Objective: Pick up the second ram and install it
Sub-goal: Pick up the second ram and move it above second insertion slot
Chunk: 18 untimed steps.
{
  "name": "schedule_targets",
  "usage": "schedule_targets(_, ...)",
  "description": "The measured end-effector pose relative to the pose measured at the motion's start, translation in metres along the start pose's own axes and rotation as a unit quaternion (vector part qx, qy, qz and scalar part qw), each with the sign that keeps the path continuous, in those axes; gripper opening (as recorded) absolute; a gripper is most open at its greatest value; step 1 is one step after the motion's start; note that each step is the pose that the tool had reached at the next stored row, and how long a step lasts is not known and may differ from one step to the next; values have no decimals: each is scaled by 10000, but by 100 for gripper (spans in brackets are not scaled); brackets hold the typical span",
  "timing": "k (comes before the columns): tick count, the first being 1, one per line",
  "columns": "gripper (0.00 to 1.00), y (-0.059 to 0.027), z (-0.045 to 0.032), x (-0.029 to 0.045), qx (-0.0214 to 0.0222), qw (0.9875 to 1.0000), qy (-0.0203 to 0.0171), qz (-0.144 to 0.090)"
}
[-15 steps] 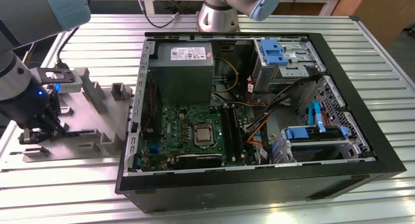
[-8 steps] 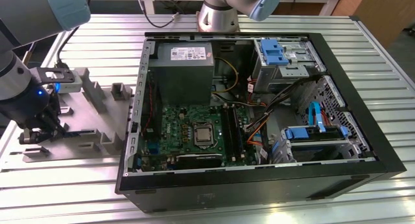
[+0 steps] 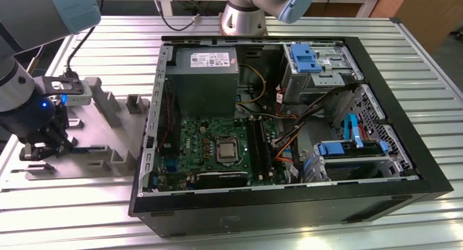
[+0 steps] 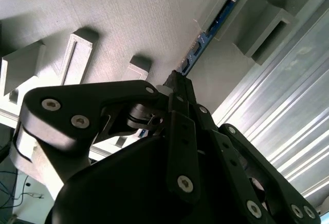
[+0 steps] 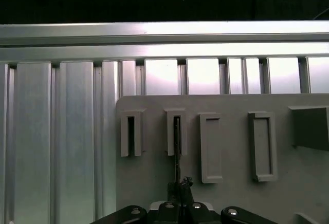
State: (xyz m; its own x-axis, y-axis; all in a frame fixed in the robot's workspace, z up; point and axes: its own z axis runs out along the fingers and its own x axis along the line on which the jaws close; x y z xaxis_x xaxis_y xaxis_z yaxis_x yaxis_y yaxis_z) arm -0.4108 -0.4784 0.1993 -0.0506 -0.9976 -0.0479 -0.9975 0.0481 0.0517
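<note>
- Gripper point(image 4: 177, 80) linkages, black and bolted, lie nearest the lens in the second wrist view and converge on a narrow tip.
- Grey holder point(image 5: 231, 193): a flat plate carrying a row of raised slot blocks. It rests on the ribbed aluminium table point(image 3: 87, 217).
- The second ram point(image 4: 211, 29): a blue stick standing on edge in one slot block of the holder. The slot walls flank its far end on both sides.
- Open computer case point(image 3: 289, 206): it lies on the table at the exterior view's right of the holder. Inside are the green motherboard point(image 3: 217, 136), the grey power supply point(image 3: 206, 82) and the blue drive brackets point(image 3: 304, 57). The case wall stands between the holder and the motherboard.
- Jaws: drawn narrow, closed on the near end of the ram, which emerges edge-on from between the fingertips in both wrist views.
- Arm point(image 3: 21, 87): it reaches down over the holder at the exterior view's left.
</note>
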Motion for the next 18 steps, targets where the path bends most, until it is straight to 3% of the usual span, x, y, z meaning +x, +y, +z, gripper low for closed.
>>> schedule_targets(4,11,0,-2,0,0,10000,0,-2)
schedule_targets(9,11,4,-65,-3,0,10000,1,-3)
schedule_targets(18,11,13,-247,-12,-1,10000,0,-5)
